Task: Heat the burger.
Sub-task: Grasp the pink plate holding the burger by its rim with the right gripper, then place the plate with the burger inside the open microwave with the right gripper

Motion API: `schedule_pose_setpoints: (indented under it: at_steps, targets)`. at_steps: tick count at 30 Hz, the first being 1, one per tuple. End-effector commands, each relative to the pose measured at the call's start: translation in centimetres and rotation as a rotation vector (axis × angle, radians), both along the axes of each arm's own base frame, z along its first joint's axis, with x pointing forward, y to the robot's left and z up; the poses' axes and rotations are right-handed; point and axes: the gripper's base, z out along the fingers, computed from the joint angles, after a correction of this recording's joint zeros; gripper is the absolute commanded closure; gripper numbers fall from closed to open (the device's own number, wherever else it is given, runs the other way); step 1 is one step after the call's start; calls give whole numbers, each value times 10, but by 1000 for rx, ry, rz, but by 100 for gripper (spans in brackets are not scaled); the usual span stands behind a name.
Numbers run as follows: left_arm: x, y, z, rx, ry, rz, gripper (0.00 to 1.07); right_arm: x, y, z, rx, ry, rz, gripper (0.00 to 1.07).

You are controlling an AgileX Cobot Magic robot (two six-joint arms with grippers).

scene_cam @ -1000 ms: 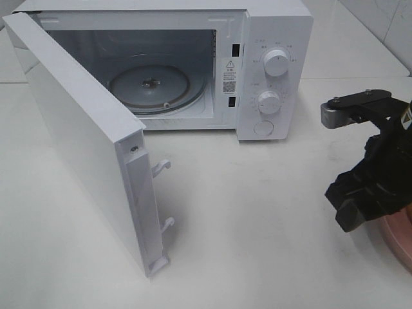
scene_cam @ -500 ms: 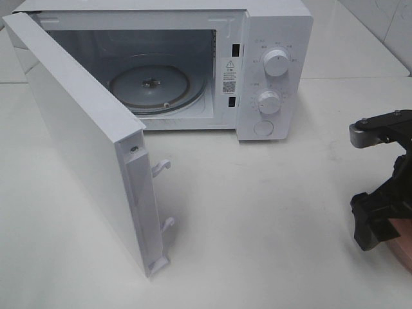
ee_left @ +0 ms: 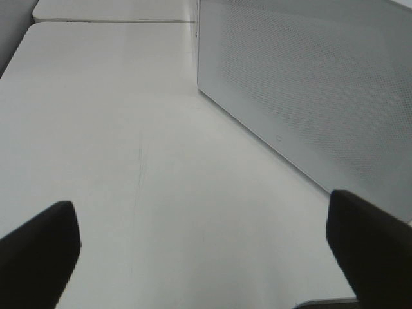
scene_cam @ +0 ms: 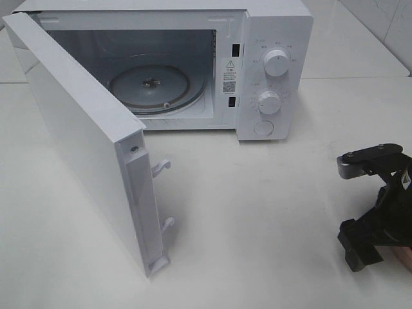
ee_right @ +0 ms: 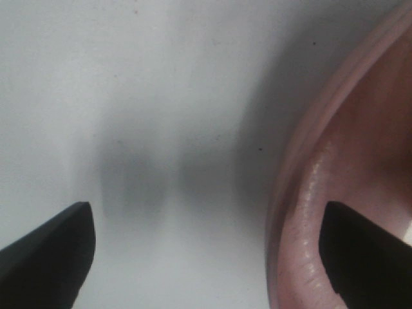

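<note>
The white microwave [scene_cam: 270,26] sits at 12 o'clock on the white table [scene_cam: 257,212] in the high camera's picture. Its door [scene_cam: 84,148] is wide open and swings out toward 8 o'clock. The round glass tray [scene_cam: 151,87] lies flat inside. On the front, at 1 o'clock, there are two knobs [scene_cam: 277,63], one above the other. A round button [scene_cam: 263,127] sits under them.

The right pincer [scene_cam: 380,241] is at 4 o'clock, low over the table and well apart from the microwave. A bit of a pink plate [scene_cam: 407,259] peeks out just beside it at the picture's edge. In the right wrist camera, its two black fingers [ee_right: 45,257] stand far apart. The pincer is released and holds nothing. One finger is over the table and the other is over the pink plate [ee_right: 335,193]. The plate's rim runs between them. I cannot tell if a finger touches the plate.

The left pincer [ee_left: 199,264] shows only in its own wrist camera. Its fingers [ee_left: 35,257] are far apart too, with just table between them. It is released and holds nothing. A white dotted wall [ee_left: 309,84] of the microwave stands near it, not touching.

The burger is in none of the pictures, so I cannot tell where it is.
</note>
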Motion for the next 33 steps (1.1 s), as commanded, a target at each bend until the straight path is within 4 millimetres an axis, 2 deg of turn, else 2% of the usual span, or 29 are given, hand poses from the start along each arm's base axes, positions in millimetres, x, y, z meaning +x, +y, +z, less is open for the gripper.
schedule_pose_setpoints:
  at_steps: [1, 5, 6, 8, 9, 10, 11, 12, 13, 14, 15, 17, 18, 19, 20, 31, 33]
  targets:
    - [-2, 0, 1, 1, -31, -4, 10, 2, -4, -10, -38, 9, -14, 20]
    - [-2, 0, 1, 1, -31, -4, 10, 2, -4, -12, -42, 18, -15, 26]
    - [-2, 0, 1, 1, -31, -4, 10, 2, -4, -12, -41, 15, -19, 33]
    - [-2, 0, 1, 1, -31, -4, 10, 2, -4, -12, -41, 15, -25, 37]
    - [-2, 0, 1, 1, -31, -4, 10, 2, -4, -12, -41, 14, -30, 46]
    - [-2, 0, 1, 1, -31, -4, 10, 2, -4, -12, -41, 14, -30, 46]
    - [-2, 0, 1, 1, -31, -4, 10, 3, -4, -12, -40, 8, -50, 58]
    - [-2, 0, 1, 1, -31, -4, 10, 3, -4, -12, -38, 2, -59, 65]
    - [-2, 0, 1, 1, -31, -4, 10, 3, -4, -12, -38, 2, -59, 65]
    - [-2, 0, 1, 1, -31, -4, 10, 4, -4, -12, -35, -8, -89, 78]
    - [-2, 0, 1, 1, -31, -4, 10, 4, -4, -12, -35, -8, -89, 78]
    - [-2, 0, 1, 1, -31, -4, 10, 4, -4, -12, -35, -10, -98, 93]
    - [-2, 0, 1, 1, -31, -4, 10, 4, -4, -12, -35, -10, -98, 93]
    - [-2, 0, 1, 1, -31, -4, 10, 4, -5, -12, -44, -12, -85, 102]
    - [-2, 0, 1, 1, -31, -4, 10, 4, -5, -12, -48, -13, -79, 106]
    - [-2, 0, 1, 1, -31, -4, 10, 4, -10, -9, -112, -23, -97, 107]
    - [-2, 0, 1, 1, -31, -4, 10, 3, -10, -1, -138, -47, -75, 107]
